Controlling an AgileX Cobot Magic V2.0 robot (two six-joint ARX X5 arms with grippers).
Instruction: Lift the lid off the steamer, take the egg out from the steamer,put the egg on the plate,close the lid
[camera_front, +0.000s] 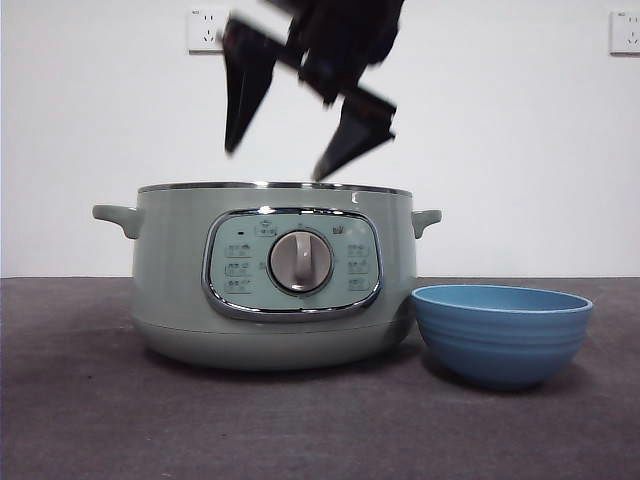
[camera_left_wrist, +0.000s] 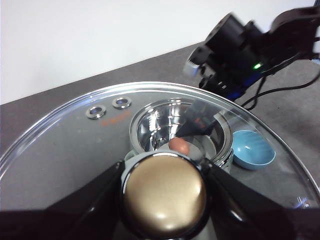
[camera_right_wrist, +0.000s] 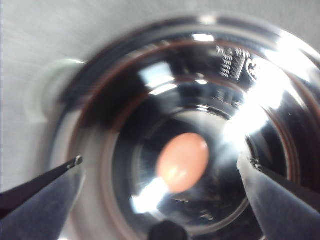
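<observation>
Two white wall sockets (camera_front: 207, 28) (camera_front: 625, 31) — dark grey table (camera_front: 80, 420), white wall (camera_front: 520, 140)

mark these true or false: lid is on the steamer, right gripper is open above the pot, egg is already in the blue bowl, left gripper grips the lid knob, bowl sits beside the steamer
1. The lid is on the steamer. False: the left gripper holds it up, away from the pot, whose top is open.
2. The right gripper is open above the pot. True: its jaws are spread wide over the steamer's open top.
3. The egg is already in the blue bowl. False: it lies at the bottom of the steamer's shiny inner pot.
4. The left gripper grips the lid knob. True: its jaws close on either side of the knob.
5. The bowl sits beside the steamer. True: it stands on the table right next to it.
</observation>
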